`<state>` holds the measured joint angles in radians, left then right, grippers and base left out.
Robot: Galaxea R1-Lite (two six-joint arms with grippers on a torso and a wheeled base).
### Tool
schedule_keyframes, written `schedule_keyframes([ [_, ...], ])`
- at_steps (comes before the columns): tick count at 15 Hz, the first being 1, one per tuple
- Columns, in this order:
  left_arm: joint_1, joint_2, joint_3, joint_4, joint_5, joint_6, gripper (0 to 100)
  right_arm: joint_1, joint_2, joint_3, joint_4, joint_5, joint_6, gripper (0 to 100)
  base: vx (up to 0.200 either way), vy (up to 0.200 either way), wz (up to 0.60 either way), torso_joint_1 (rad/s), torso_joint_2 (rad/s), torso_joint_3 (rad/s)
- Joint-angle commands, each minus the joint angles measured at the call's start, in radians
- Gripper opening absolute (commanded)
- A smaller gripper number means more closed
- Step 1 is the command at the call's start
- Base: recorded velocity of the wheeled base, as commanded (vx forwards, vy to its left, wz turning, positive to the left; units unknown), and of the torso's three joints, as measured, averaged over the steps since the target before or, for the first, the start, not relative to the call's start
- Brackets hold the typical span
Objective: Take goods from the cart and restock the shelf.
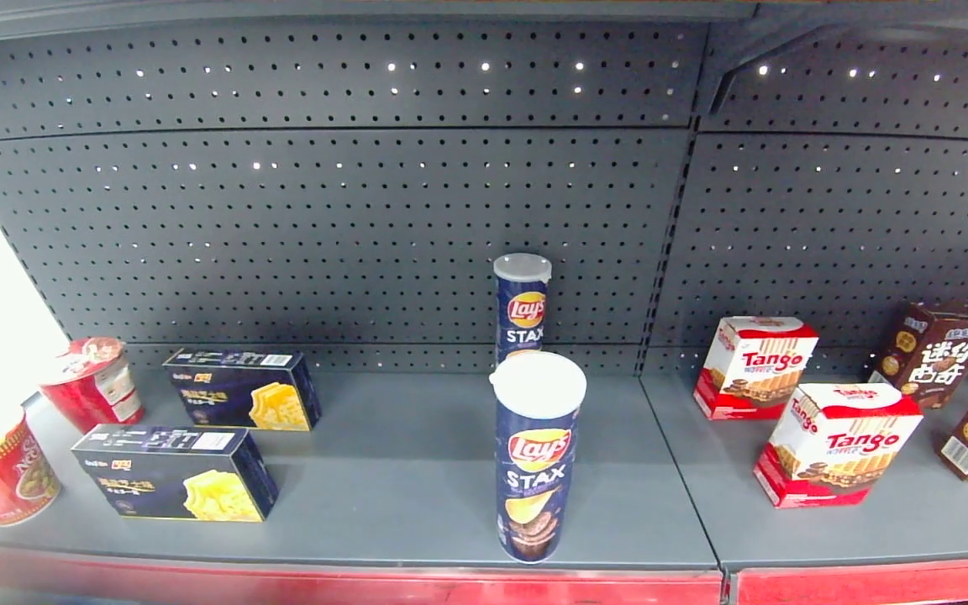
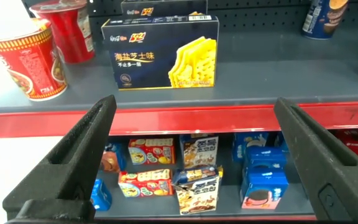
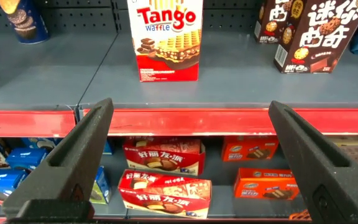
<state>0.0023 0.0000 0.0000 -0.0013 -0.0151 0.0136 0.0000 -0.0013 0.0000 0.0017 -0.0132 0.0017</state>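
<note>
Head view is showing a grey shelf [image 1: 400, 470] with a red front edge, backed by a perforated panel [image 1: 324, 210]. Near the middle, the front chip can [image 1: 537, 454] is standing upright close to the edge, and the back chip can [image 1: 522, 307] is standing upright well behind it, by the panel. Toward the robot's left, the front cracker box [image 1: 177, 472] and the back cracker box [image 1: 244, 389] are sitting one behind the other, with two red noodle cups [image 1: 93, 382] at the shelf's left end. To the right, past a seam in the shelf, two wafer boxes [image 1: 837, 445] are standing, with brown boxes [image 1: 936, 353] farther right. In the left wrist view the left claw [image 2: 194, 106] is hanging just in front of the red edge, its fingers [image 2: 73, 168] spread wide and gripping nothing, facing the front cracker box; under it a lower shelf [image 2: 230, 198] is carrying blue packets [image 2: 263, 180]. In the right wrist view the right claw [image 3: 191, 107] is likewise gaping wide and empty before the red edge, facing a wafer box, with red boxes [image 3: 163, 186] and orange boxes [image 3: 266, 183] sitting below.
</note>
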Motion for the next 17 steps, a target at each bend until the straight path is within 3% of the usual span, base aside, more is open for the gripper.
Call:
schedule_keyframes([
  [1,0.001,0.002,0.000,0.000,0.000,0.000,100,0.000,0.001,0.000,0.000,-0.001,0.000,100,0.000,0.000,0.00,0.000,0.00,0.000],
  [17,0.001,0.002,0.000,0.000,0.000,0.000,100,-0.002,0.001,0.000,0.000,-0.001,0.000,100,0.000,0.000,0.00,0.000,0.00,0.000],
])
